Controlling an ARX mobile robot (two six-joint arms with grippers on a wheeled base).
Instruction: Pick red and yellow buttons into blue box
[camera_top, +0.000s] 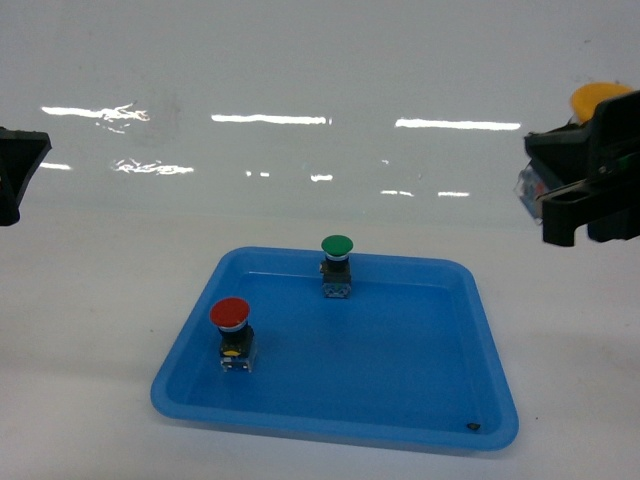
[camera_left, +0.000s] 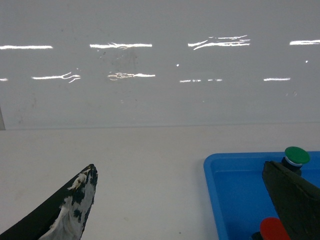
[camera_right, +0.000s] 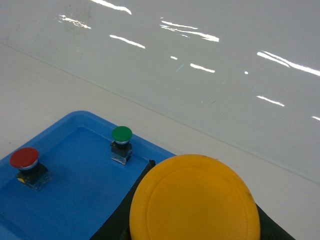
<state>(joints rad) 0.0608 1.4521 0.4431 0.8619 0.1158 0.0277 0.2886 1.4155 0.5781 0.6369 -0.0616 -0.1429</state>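
The right end effector (camera_top: 585, 185) pinches the yellow button (camera_right: 195, 200) aloft, left end effector (camera_left: 185, 210) spread, red button (camera_top: 230, 315) untouched in the blue box.

R gripper (camera_top: 585, 185) is raised at the right edge of head view, jaws closed on the yellow button (camera_right: 195, 200), cap up. L gripper (camera_left: 190, 200) at far left, fingers (camera_left: 75, 210) spread wide, nothing between them.

Yellow button's base (camera_right: 125, 220) visible below cap.
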